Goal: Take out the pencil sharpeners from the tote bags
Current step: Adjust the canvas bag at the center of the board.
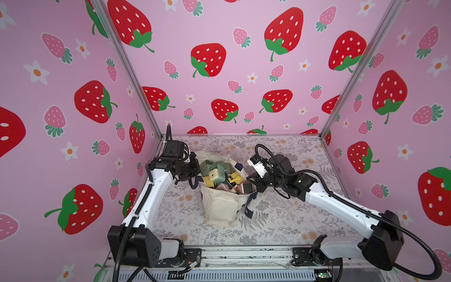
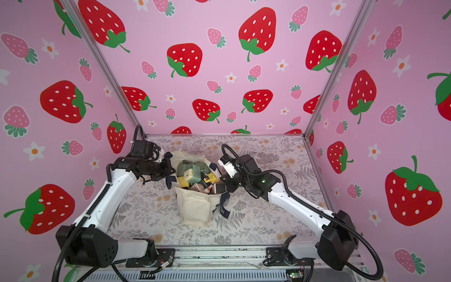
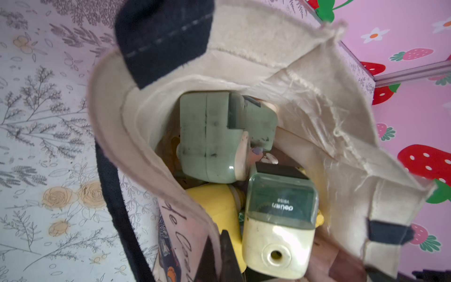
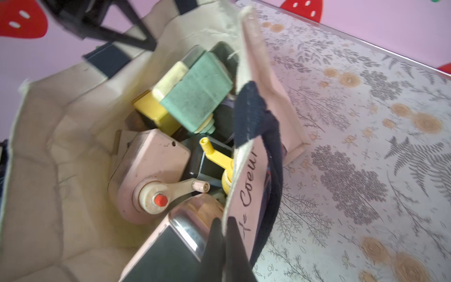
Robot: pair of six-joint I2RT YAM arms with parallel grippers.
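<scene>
The cream tote bag (image 1: 219,207) (image 2: 195,207) stands open in the middle of the table in both top views. Several pencil sharpeners fill it: a sage green one (image 1: 217,171) on top, a yellow one (image 1: 235,179) and a pink one (image 1: 246,188). My left gripper (image 1: 196,168) (image 3: 218,254) is shut on the bag's left rim, with cloth pinched between its fingers. My right gripper (image 1: 251,179) (image 4: 224,244) is shut on the right rim, beside a pink sharpener (image 4: 151,171). The left wrist view shows a green sharpener (image 3: 214,136) and a cream one (image 3: 278,232) just inside.
The table (image 1: 305,219) has a floral cover. Strawberry-print walls close it in on three sides, with metal corner posts (image 1: 341,97) at the back. A metal rail (image 1: 244,254) runs along the front edge. Navy strap handles (image 1: 249,210) hang off the bag.
</scene>
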